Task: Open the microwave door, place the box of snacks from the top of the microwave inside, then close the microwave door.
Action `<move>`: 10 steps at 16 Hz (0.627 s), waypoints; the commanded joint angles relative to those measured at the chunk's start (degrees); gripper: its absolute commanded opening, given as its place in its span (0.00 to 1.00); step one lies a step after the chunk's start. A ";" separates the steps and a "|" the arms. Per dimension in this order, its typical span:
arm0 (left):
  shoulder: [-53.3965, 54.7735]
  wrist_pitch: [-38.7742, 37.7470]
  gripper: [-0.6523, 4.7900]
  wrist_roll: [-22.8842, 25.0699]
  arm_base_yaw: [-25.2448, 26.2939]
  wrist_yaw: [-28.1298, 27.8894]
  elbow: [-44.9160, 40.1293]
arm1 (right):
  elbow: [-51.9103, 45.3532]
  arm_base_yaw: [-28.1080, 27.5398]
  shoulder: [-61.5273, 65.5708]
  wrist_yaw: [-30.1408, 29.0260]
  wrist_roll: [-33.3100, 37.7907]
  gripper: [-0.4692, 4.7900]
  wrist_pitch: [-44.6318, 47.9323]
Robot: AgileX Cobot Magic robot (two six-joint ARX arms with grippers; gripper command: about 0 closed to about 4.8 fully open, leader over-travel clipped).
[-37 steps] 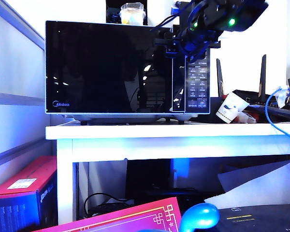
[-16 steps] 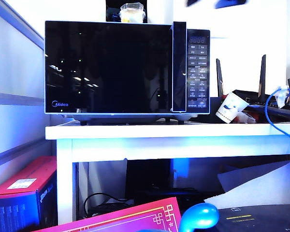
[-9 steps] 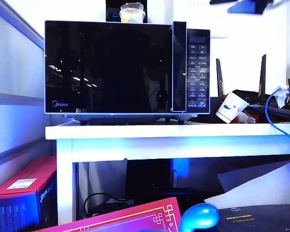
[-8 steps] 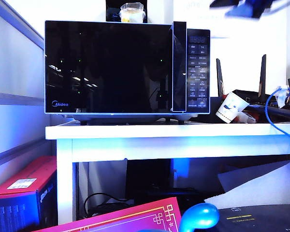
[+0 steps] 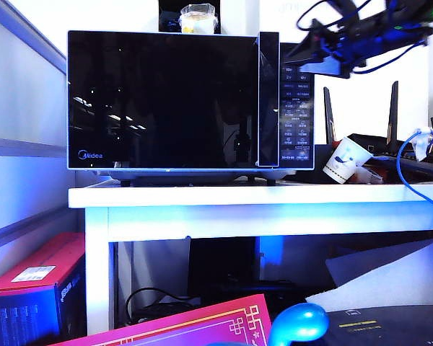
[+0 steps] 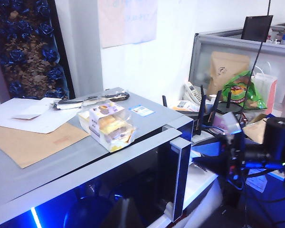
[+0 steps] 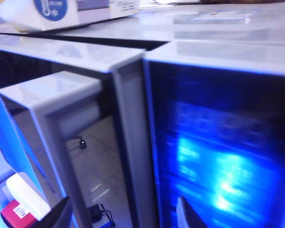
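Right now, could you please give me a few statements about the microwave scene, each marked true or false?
1. The box of snacks sits on top of the microwave. True.
2. The microwave door stands wide open. False: it is shut, flush with the front.
3. The right gripper is near the top of the keypad, beside the door's handle strip. True.
4. The right gripper holds the box of snacks. False: the tub lies untouched on the roof, far from it.
5. A white paper cup stands inside the microwave. False: it is on the table to the right of the microwave.
6. The left gripper shows in the exterior view. False: only the right arm appears there.
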 commanded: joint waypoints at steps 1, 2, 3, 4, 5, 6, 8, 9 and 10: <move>-0.15 0.63 0.11 0.17 -0.02 0.11 0.33 | 0.28 1.14 0.59 2.60 0.02 0.64 2.71; -0.17 0.59 0.11 0.17 -0.02 0.13 0.33 | 0.28 1.14 0.66 2.99 0.04 0.64 3.39; -0.15 0.61 0.11 0.17 -0.02 0.15 0.33 | 0.28 1.31 0.94 3.06 0.04 0.64 4.61; -0.17 0.61 0.11 0.17 -0.02 0.15 0.33 | 0.28 1.84 0.94 2.93 0.04 0.64 4.61; -0.15 0.63 0.11 0.17 -0.02 0.13 0.33 | 0.28 1.88 0.94 1.62 0.04 0.64 4.59; -0.15 0.59 0.11 0.17 -0.02 0.15 0.33 | 0.28 2.21 0.94 0.17 0.04 0.64 4.63; -0.17 0.61 0.11 0.17 -0.02 0.15 0.33 | 0.28 2.21 0.92 -2.93 0.07 0.64 4.59; -0.15 0.61 0.11 0.20 -0.02 0.15 0.33 | 0.28 2.14 0.87 -4.76 0.09 0.64 4.55; -0.17 0.61 0.11 0.17 -0.02 0.13 0.33 | 0.28 2.12 0.81 -6.45 0.09 0.64 4.39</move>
